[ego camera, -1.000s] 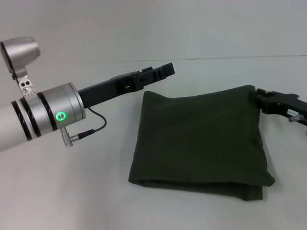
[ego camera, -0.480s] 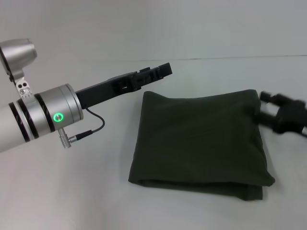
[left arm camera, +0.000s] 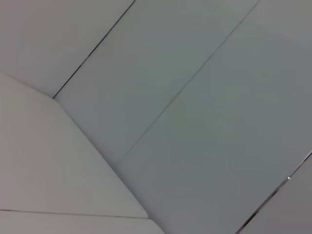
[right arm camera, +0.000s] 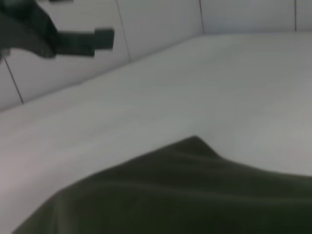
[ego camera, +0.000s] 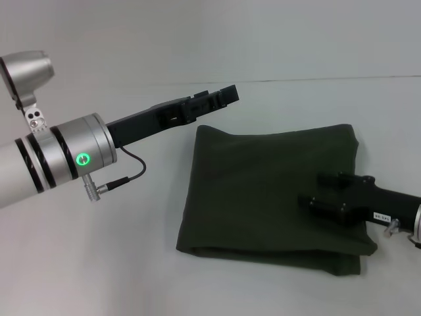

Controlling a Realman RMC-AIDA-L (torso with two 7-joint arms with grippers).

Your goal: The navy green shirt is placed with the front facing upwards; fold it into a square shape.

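- Right gripper (ego camera: 314,203) sits over the shirt's right half; it's open, not holding cloth.
- Left gripper (ego camera: 223,96) hangs past the far-left corner, apart from cloth; can't tell if it's open.
- navy green shirt (ego camera: 270,191) lies folded, roughly square, on the white table (ego camera: 131,276).
- Advice: press flat, square up the uneven near edge, avoid dragging layers.

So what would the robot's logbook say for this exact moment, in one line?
shirt: folded, roughly square, on table | right gripper: over shirt's right side | left gripper: raised beyond shirt's far left corner
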